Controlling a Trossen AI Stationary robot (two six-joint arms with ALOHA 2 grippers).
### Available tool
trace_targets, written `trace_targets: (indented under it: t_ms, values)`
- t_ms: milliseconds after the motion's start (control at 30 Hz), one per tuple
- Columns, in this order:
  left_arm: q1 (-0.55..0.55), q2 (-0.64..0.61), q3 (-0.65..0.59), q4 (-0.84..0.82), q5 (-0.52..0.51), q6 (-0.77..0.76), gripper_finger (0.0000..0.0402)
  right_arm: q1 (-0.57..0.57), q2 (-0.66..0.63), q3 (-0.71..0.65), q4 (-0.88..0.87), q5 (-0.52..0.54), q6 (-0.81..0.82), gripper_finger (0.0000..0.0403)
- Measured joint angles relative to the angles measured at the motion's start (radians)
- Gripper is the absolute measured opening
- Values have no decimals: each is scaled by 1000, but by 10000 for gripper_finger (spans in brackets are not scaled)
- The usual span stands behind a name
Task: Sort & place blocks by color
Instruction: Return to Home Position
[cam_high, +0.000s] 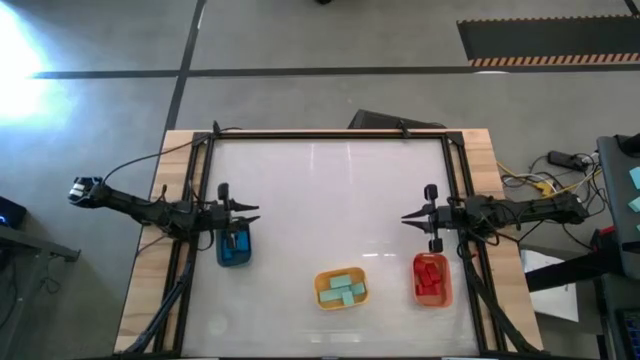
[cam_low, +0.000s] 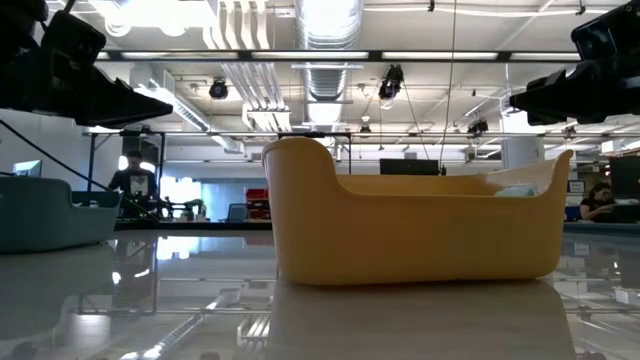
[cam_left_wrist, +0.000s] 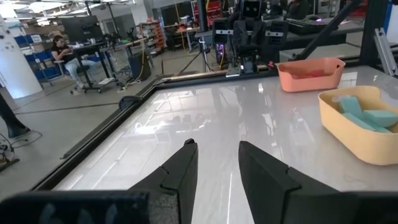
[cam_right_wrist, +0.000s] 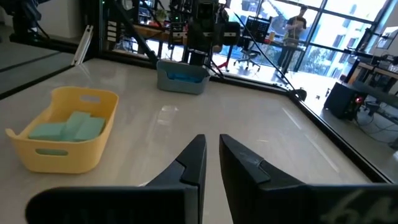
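With blue blocks (cam_right_wrist: 185, 76) in the blue bin (cam_right_wrist: 180, 86) at 8 o'clock, mint blocks (cam_high: 340, 289) in the yellow bin (cam_high: 318, 290) at 6 and red blocks (cam_high: 431, 277) in the orange bin (cam_high: 449, 290) at 4, your left gripper (cam_high: 255, 212) at 9 and right gripper (cam_high: 407, 218) at 3 hang empty, fingers parted, apparently parked because sorting looks finished.
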Motion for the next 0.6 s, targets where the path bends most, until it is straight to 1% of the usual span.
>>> trace_targets:
  t_ms: [600]
  values:
    - [0,9,0,0,0,0,99,0,0,0,0,0,0,36]
